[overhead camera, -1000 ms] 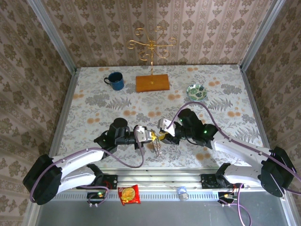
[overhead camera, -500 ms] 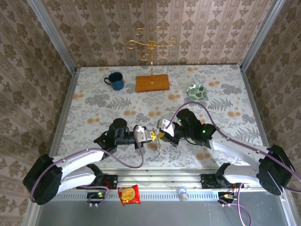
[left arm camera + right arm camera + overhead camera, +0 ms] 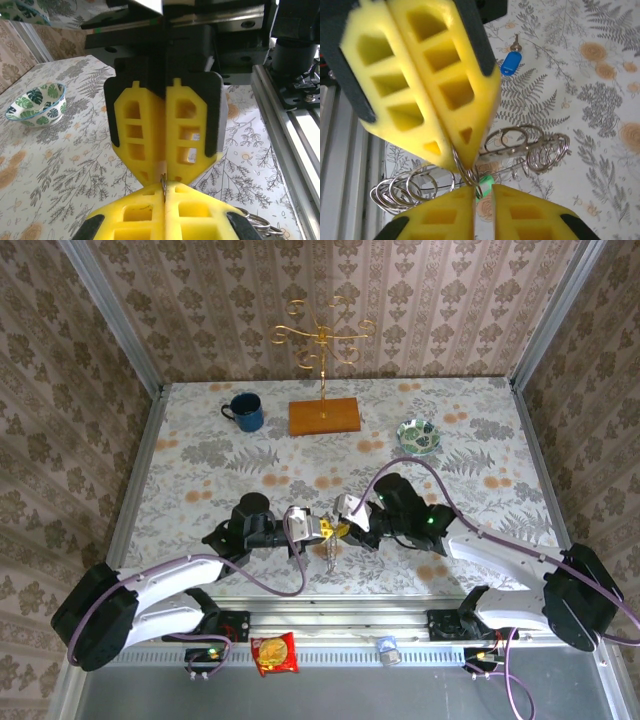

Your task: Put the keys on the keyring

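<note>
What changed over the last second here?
The right gripper, pinching the greenish key, and its arm edged slightly down. The left gripper stays shut on the keyring; blue mug, gold stand and bowl unmoved.

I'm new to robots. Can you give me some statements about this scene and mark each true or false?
The grippers sit at opposite table edges. False: the left gripper and right gripper meet tip to tip.
The blue key lies on the table, away from both grippers. True.
The bowl has a green leaf pattern. True.
The mug is red. False: it is blue.
The keyring lies beside the bowl. False: its wire loops are at the gripper tips, with the green key.
</note>
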Controlling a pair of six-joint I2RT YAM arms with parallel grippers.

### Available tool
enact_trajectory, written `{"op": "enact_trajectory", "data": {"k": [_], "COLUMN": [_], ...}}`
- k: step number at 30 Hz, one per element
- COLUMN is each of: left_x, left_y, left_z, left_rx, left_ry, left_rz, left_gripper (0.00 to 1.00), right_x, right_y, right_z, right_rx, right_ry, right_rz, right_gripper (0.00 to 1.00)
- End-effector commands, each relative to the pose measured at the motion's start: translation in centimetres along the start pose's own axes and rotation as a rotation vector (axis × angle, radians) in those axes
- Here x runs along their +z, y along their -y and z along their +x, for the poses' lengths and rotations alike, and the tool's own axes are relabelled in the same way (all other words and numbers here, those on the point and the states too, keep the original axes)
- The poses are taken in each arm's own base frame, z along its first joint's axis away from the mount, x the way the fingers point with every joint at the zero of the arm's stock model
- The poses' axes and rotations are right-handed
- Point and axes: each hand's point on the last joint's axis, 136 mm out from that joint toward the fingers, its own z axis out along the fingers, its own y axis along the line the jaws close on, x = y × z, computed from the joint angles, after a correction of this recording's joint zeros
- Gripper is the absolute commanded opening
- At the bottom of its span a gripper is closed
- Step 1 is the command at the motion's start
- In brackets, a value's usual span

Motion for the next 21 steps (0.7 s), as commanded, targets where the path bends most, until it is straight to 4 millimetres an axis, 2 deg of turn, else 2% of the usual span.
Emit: {"op": "enact_trajectory", "data": {"k": [1, 8, 15, 18, 21], "left_x": [0.0, 0.0, 0.0, 0.0, 0.0], "left_y": [0.3, 0.0, 0.0, 0.0, 0.0], "left_z": [-1.4, -1.8, -1.9, -2.0, -2.1], "left_rx": [0.016, 0.003, -0.008, -0.006, -0.008], "left_ry": [0.069, 0.105, 0.121, 0.129, 0.140], "left_rz": [0.021, 0.000, -0.004, -0.004, -0.003], "left_gripper": [0.00, 0.00, 0.00, 0.00, 0.00], "right_x": [-1.0, -0.9, -0.7, -0.5, -0.3], "right_y": [0.0, -0.1, -0.1, -0.1, -0.1], "right_z": [-1.2, -1.1, -1.7, -1.9, -2.1], "right_rx": [-0.015, -0.010, -0.007, -0.007, -0.005], "right_ry": [0.080, 0.091, 0.123, 0.130, 0.137], "right_rz": [0.024, 0.015, 0.010, 0.000, -0.006], "right_gripper": [0.23, 0.26, 0.25, 0.21, 0.10]}}
